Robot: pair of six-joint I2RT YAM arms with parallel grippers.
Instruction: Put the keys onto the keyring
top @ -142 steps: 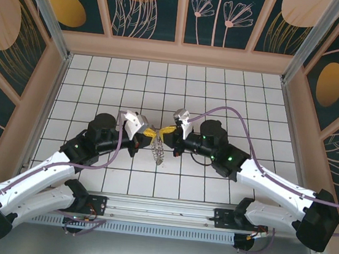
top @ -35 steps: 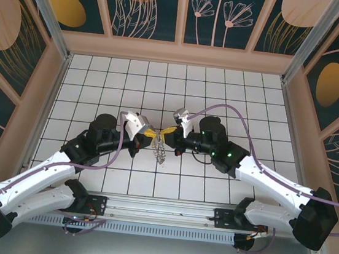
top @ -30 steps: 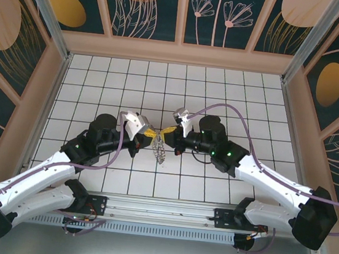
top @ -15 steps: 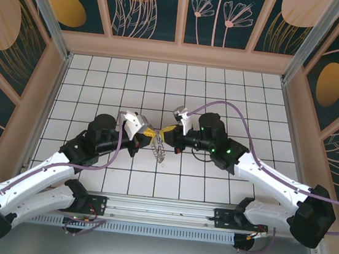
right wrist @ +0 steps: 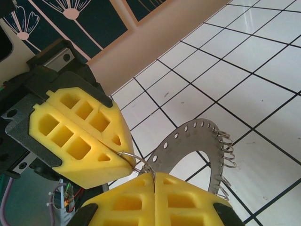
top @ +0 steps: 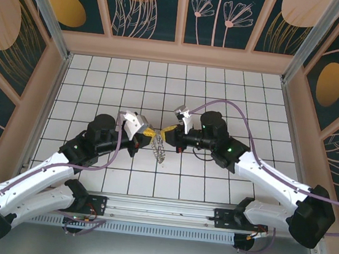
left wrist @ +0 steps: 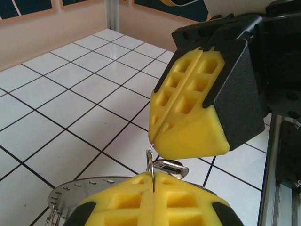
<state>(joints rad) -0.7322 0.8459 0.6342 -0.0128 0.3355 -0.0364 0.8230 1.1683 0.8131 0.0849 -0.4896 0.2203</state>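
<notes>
Yellow pads of the left claw (top: 145, 133) and right claw (top: 170, 131) are each pressed together on the thin keyring (right wrist: 133, 159) at mid-frame above the desk (top: 223, 96), likely steadying it from both sides for threading. A perforated plate (right wrist: 188, 141) dangles from it.

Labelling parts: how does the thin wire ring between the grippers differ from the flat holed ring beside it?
The wire ring is a thin loop; the flat ring is a broad band with punched holes. The wire ring is pinched by the left gripper and right gripper, both shut; the flat ring hangs ungripped, small loops along its rim. Both are metal.
</notes>
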